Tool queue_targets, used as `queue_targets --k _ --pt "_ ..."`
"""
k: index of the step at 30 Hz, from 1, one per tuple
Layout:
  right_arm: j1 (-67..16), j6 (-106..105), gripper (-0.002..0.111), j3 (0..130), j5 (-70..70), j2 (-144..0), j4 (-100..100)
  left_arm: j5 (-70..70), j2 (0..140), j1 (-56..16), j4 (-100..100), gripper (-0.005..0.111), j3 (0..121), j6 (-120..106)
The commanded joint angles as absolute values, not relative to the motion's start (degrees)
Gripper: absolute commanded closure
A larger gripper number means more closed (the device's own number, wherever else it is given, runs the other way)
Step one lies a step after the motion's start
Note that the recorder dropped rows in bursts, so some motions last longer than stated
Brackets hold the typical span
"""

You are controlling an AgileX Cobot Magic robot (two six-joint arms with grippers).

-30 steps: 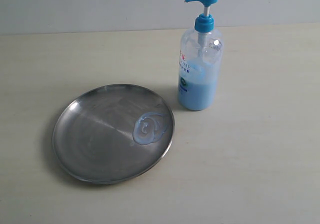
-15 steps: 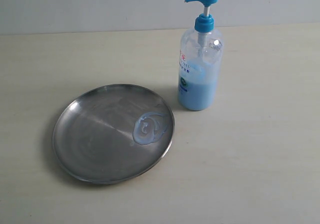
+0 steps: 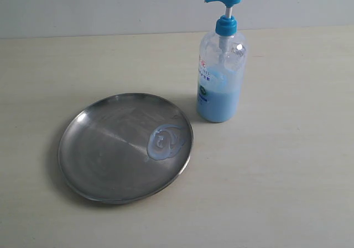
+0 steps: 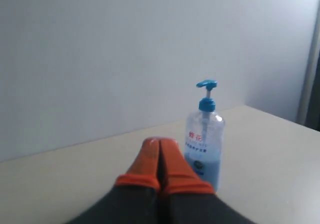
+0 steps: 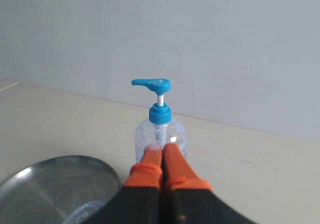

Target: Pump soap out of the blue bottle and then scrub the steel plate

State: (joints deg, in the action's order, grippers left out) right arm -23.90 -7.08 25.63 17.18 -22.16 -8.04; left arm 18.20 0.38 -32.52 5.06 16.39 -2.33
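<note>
The blue bottle (image 3: 220,65) stands upright on the table, just right of the steel plate (image 3: 105,148); its pump head is up. A swirled smear of soap (image 3: 164,141) lies on the plate's right side. Neither arm shows in the exterior view. In the left wrist view my left gripper (image 4: 159,144) is shut and empty, orange fingertips pressed together, with the bottle (image 4: 205,134) standing beyond it. In the right wrist view my right gripper (image 5: 162,149) is shut and empty too, the bottle (image 5: 160,129) behind its tips and the plate (image 5: 50,184) off to one side.
The pale wooden table (image 3: 287,176) stretches around the plate and bottle, with a plain grey wall (image 3: 110,7) behind its far edge. A dark vertical edge (image 4: 312,69) shows at the side of the left wrist view.
</note>
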Motion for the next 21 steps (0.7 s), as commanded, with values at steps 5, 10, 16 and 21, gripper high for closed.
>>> queue_targets --k 5,10,16,21 --pt "-23.98 -7.49 0.108 25.27 16.55 -21.97 -8.97 15.4 0.0 -22.62 4.81 0.107 10.86 -2.54" --pt "-23.98 -7.49 0.108 25.27 16.55 -21.97 -8.97 13.11 0.0 -16.96 4.61 0.107 9.03 -2.54" --pt "-23.98 -7.49 0.108 25.27 16.55 -21.97 -9.11 11.67 0.0 -10.25 4.58 0.107 6.44 -2.54" --pt "-23.98 -7.49 0.108 25.27 16.55 -21.97 -9.11 9.05 0.0 -6.11 3.54 0.107 4.08 -2.54"
